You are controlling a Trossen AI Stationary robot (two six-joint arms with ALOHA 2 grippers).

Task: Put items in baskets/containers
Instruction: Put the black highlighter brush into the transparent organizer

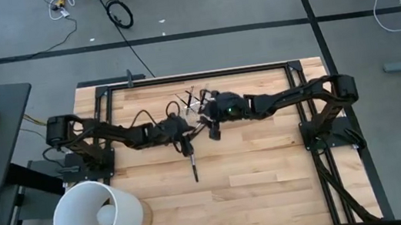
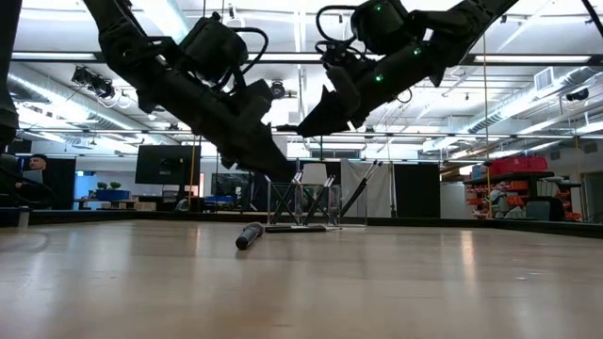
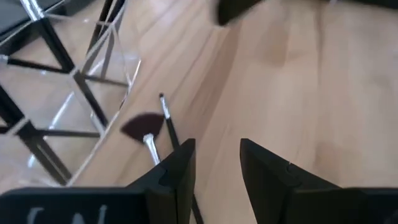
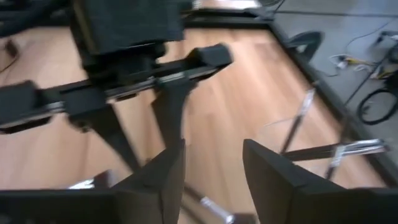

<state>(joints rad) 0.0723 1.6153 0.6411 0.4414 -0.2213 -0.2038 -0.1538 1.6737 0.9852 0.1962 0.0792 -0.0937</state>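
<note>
A clear holder [image 1: 193, 100] [image 2: 301, 202] [image 3: 93, 81] stands near the table's far middle, and several dark brushes [image 2: 363, 188] [image 4: 339, 151] stick out of it, leaning on its rim. Two brushes lie flat on the wood beside it: a fan-tipped one [image 3: 144, 127] and a thin one [image 3: 166, 118]. A dark brush [image 1: 193, 165] [image 2: 249, 235] lies toward the near edge. My left gripper [image 1: 187, 144] [image 3: 217, 165] hangs open, low over the lying brushes, whose handles run under one finger. My right gripper [image 1: 213, 132] [image 4: 214, 165] is open and higher, just right of the left one.
A large white bucket [image 1: 93, 213] stands upright at the table's near left corner. A black frame [image 1: 195, 74] runs along the table's far edge. Bare wood [image 1: 272, 181] spreads over the near right part.
</note>
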